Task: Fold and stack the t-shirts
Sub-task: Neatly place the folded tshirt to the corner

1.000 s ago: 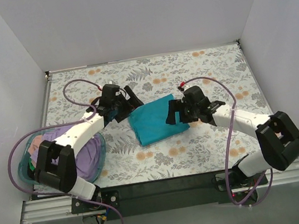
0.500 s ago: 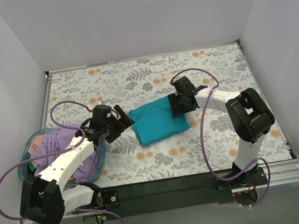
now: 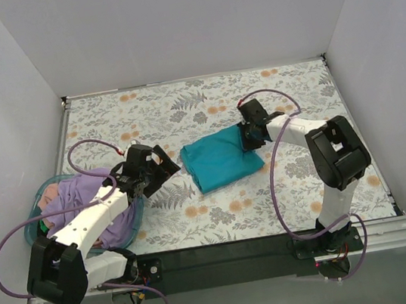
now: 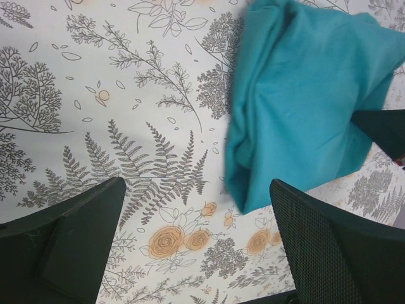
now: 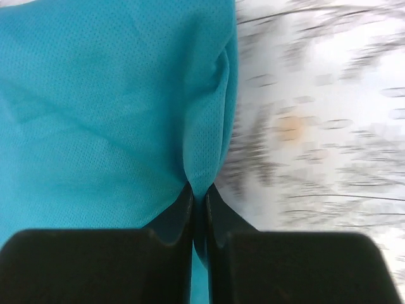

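Observation:
A folded teal-blue t-shirt (image 3: 223,160) (image 4: 297,107) (image 5: 101,107) lies on the flowered table cover, right of centre. My right gripper (image 3: 251,135) (image 5: 199,193) is shut on a pinch of cloth at the shirt's far right edge. My left gripper (image 3: 161,166) (image 4: 196,237) hangs open just left of the shirt, with only the table cover between its fingers. A lavender purple t-shirt (image 3: 92,203) lies bunched in the basket (image 3: 137,204) at the left, under my left arm. A bit of pinkish cloth (image 3: 50,194) shows at the basket's far left.
White walls close in the table on three sides. The flowered cover (image 3: 203,98) runs back to the far wall. The arms' bases and a metal rail (image 3: 227,259) line the near edge. Purple cables loop over both arms.
My right gripper has gone from open to shut on the teal shirt's right edge, and the shirt has slid slightly right. My left arm has drawn back left, off the shirt.

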Controlling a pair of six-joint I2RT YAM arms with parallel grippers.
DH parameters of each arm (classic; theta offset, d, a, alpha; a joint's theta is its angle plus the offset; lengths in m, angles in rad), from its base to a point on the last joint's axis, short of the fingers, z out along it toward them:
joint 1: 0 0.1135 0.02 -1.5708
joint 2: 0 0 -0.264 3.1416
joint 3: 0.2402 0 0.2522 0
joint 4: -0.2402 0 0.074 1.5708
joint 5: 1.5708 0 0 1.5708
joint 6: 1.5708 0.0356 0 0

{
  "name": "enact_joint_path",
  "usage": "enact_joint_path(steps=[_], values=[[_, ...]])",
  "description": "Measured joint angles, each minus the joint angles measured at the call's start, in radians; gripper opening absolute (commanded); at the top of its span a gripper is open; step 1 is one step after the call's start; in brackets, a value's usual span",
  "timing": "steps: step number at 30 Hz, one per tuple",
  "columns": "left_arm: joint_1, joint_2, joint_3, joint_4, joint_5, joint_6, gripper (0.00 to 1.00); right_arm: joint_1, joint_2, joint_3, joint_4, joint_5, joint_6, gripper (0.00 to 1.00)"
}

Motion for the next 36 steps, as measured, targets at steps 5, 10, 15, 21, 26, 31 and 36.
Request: enact_joint_path(steps=[5, 10, 15, 21, 26, 31, 36], values=[[0.0, -0.002, 0.0, -0.018, -0.018, 0.001, 0.98, -0.154, 0.01, 0.042, -0.06, 0.09, -0.062, 0.01], [0.0, -0.004, 0.002, -0.029, -0.035, 0.008, 0.98, -0.348, 0.014, 0.095, -0.112, 0.144, -0.195, 0.01], [0.0, 0.002, 0.036, -0.044, -0.051, 0.025, 0.98, -0.474, 0.085, 0.245, -0.146, 0.174, -0.322, 0.01], [0.001, 0.037, 0.091, -0.043, -0.073, 0.037, 0.98, -0.57, 0.271, 0.499, -0.16, 0.196, -0.383, 0.01], [0.006, 0.081, 0.123, -0.043, -0.089, 0.044, 0.98, -0.648, 0.435, 0.705, -0.196, 0.218, -0.337, 0.01], [0.015, 0.136, 0.144, -0.042, -0.094, 0.047, 0.98, -0.712, 0.538, 0.849, -0.235, 0.207, -0.276, 0.01], [0.021, 0.181, 0.154, -0.037, -0.094, 0.047, 0.98, -0.735, 0.612, 0.967, -0.236, 0.194, -0.264, 0.01]])
